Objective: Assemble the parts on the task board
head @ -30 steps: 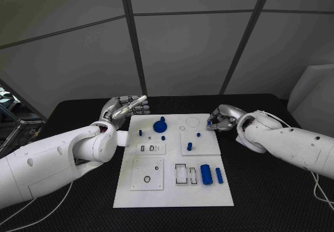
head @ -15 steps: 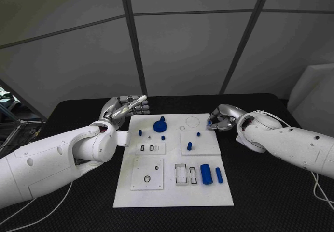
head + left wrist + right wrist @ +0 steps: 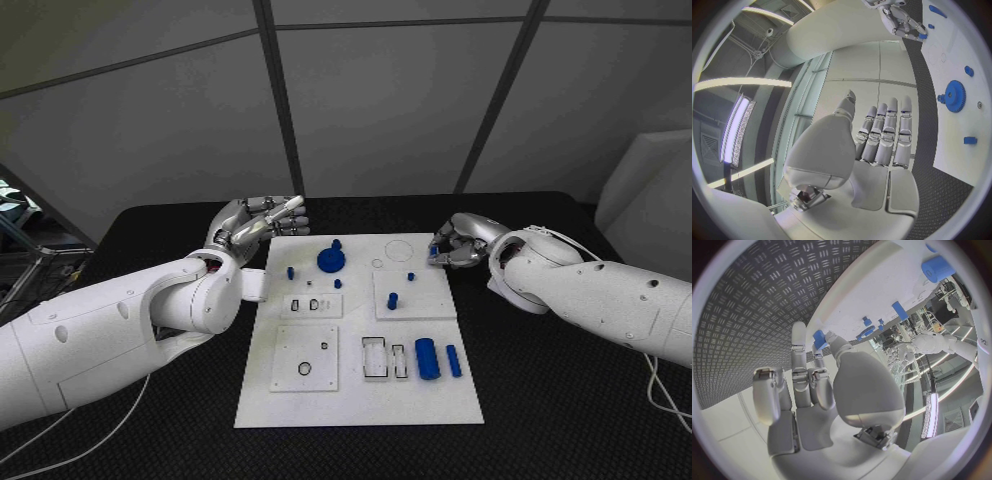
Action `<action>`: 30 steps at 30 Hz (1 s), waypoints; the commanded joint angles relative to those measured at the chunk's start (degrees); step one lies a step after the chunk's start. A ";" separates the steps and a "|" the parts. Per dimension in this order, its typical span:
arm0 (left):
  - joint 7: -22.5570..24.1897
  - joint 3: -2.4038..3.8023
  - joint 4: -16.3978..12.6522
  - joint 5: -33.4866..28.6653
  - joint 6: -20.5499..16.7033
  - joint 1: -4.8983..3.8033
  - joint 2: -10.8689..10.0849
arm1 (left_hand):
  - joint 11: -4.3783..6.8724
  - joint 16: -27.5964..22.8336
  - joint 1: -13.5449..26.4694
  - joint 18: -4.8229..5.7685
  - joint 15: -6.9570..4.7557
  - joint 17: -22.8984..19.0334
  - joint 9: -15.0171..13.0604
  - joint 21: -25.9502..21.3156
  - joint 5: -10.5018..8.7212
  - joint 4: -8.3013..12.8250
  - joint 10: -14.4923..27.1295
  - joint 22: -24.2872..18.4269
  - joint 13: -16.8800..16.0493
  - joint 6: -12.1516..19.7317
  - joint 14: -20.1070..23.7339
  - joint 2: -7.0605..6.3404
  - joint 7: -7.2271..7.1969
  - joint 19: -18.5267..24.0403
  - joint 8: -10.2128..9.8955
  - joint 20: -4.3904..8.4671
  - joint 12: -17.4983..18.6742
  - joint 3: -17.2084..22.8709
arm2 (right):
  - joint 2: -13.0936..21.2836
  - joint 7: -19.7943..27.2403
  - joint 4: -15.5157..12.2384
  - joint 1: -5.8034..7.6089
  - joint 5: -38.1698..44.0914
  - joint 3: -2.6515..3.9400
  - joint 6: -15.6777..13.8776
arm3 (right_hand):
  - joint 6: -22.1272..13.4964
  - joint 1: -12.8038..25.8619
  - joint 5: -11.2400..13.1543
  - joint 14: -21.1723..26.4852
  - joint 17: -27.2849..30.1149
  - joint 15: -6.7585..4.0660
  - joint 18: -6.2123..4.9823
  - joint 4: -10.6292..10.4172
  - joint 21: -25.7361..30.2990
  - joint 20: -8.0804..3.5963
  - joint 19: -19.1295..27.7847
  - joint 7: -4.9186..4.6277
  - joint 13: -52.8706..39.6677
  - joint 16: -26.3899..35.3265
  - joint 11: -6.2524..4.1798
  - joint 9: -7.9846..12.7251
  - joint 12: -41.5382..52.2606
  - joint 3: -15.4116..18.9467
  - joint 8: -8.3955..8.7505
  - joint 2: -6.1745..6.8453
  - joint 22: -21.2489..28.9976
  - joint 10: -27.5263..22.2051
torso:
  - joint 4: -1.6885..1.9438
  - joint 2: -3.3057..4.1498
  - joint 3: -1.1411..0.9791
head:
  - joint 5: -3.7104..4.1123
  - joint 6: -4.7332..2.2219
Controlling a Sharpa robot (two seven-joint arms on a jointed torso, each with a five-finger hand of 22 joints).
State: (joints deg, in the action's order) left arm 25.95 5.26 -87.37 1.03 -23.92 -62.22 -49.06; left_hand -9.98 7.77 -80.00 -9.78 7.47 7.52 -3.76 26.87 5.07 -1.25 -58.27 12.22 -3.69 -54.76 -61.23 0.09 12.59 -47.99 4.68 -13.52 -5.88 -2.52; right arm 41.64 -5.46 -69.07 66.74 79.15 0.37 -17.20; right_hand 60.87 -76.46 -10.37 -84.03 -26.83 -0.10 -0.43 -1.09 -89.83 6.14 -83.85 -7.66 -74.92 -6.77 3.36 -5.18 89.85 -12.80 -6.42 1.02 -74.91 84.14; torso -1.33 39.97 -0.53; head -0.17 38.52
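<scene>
The white task board [image 3: 361, 345] is lying in the middle of the black table [image 3: 562, 400], with blue parts scattered on it, a gear [image 3: 332, 262] at the far end. The left hand [image 3: 257, 226] is hovering off the board's far left corner, fingers straight, together and holding nothing. The right hand [image 3: 459, 243] is hanging at the far right edge, pinching a small blue part [image 3: 819, 339] between thumb and fingertip.

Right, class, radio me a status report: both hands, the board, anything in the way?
Left hand open, raised beside the white board. Right hand pinching a small blue part at the board's far right edge. Blue gear on the board. Nothing blocking.
</scene>
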 commanded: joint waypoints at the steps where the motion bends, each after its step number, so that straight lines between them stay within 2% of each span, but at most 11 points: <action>1: 0.09 0.05 -0.07 0.27 0.56 -0.08 0.00 | -0.06 -0.19 0.09 -0.65 -0.01 0.10 0.05 0.33 -0.28 0.36 0.15 0.08 0.05 0.12 -0.21 0.48 0.23 -0.15 -0.20 -0.08 0.20 -0.01 | 0.33 0.71 -1.00 0.07 0.75 0.02 -2.99 | 0.63 0.74 0.32 -1.76 -0.08 -0.47 0.43 -0.33 -0.17 -0.39 -6.15 0.07 -15.08 0.22 -0.36 -0.09 0.15 -0.12 -0.21 -0.40 -15.09 5.86 | -0.09 -0.06 -0.07 | -0.08 0.03; 5: 0.06 0.05 0.05 0.27 0.58 -0.08 0.01 | -0.06 -0.19 0.09 -0.65 -0.01 0.10 0.05 0.33 -0.28 0.36 0.15 0.08 0.05 0.12 -0.21 0.48 0.23 -0.15 -0.20 -0.08 0.20 -0.01 | 1.30 0.78 -2.89 0.08 0.21 0.05 -4.10 | 0.74 0.98 0.49 -1.77 -0.08 -0.49 0.43 -0.46 -0.17 -0.40 -6.15 0.12 -15.08 0.22 -0.39 -0.11 0.15 -0.13 -0.23 -0.47 -15.09 5.86 | -0.13 -0.18 -0.04 | 0.05 0.02; 9: 0.04 0.05 0.30 0.27 0.59 -0.08 0.05 | -0.06 -0.19 0.09 -0.65 -0.01 0.10 0.05 0.33 -0.28 0.36 0.15 0.08 0.05 0.12 -0.21 0.48 0.23 -0.15 -0.20 -0.08 0.20 -0.01 | 2.72 0.22 -6.18 0.12 -0.34 0.16 -4.75 | 0.77 1.01 0.53 -1.78 -0.09 -0.49 0.43 -0.48 -0.17 -0.41 -6.15 0.14 -15.08 0.21 -0.41 -0.11 0.15 -0.15 -0.23 -0.51 -15.09 5.86 | -0.14 -0.27 0.03 | -0.05 -0.23; 18: -0.02 0.04 1.05 0.27 0.61 -0.08 0.25 | -0.06 -0.19 0.09 -0.65 -0.01 0.10 0.05 0.33 -0.28 0.36 0.15 0.08 0.05 0.12 -0.21 0.48 0.23 -0.15 -0.20 -0.08 0.20 -0.01 | 3.53 -1.81 -13.62 0.54 -0.62 1.03 -5.05 | 0.79 1.08 0.59 -1.78 -0.09 -0.50 0.43 -0.52 -0.17 -0.41 -6.15 0.15 -15.08 0.21 -0.41 -0.12 0.15 -0.15 -0.23 -0.53 -15.09 5.86 | -0.13 -0.89 0.29 | -0.36 0.13; 24: -0.06 0.03 1.47 0.27 0.63 -0.09 0.49 | -0.07 -0.20 0.09 -0.65 0.00 0.11 0.05 0.35 -0.28 0.40 0.17 0.09 0.05 0.13 -0.23 0.54 0.23 -0.14 -0.24 -0.08 0.24 0.00 | 0.67 -3.38 -16.33 0.74 0.13 1.18 -4.28 | 0.83 1.09 0.61 -1.79 -0.09 -0.51 0.43 -0.54 -0.17 -0.42 -6.15 0.19 -15.08 0.21 -0.44 -0.12 0.15 -0.21 -0.23 -0.63 -15.09 5.86 | 0.00 -1.12 0.53 | -0.79 0.67; 30: -0.19 0.02 1.75 0.27 0.63 -0.11 0.95 | -0.07 -0.20 0.09 -0.65 0.00 0.11 0.05 0.35 -0.28 0.40 0.17 0.09 0.05 0.13 -0.23 0.54 0.23 -0.14 -0.24 -0.08 0.24 0.00 | -4.03 -4.14 -15.77 0.77 0.96 1.13 -2.67 | 0.85 1.06 0.59 -1.79 -0.09 -0.53 0.43 -0.52 -0.17 -0.43 -6.15 0.22 -15.08 0.21 -0.47 -0.13 0.15 -0.30 -0.22 -0.72 -15.09 5.86 | -0.01 -1.16 0.55 | -1.72 1.45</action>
State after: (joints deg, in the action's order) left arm 25.71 5.24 -85.62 1.04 -23.91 -62.23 -48.23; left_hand -9.98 7.77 -80.01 -9.78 7.47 7.56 -3.77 26.87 5.07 -1.25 -58.28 12.25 -3.70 -54.76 -61.23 0.09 12.59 -47.99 4.69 -13.52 -5.88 -2.52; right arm 37.82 -8.45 -85.00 67.39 79.20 1.50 -20.79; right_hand 61.35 -75.84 -9.82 -84.03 -26.83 -0.10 -0.43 -1.34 -89.83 6.14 -83.85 -7.51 -74.92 -6.77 3.16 -5.21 89.85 -13.02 -6.42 0.43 -74.91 83.93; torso -1.37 38.86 -0.03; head -1.63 39.74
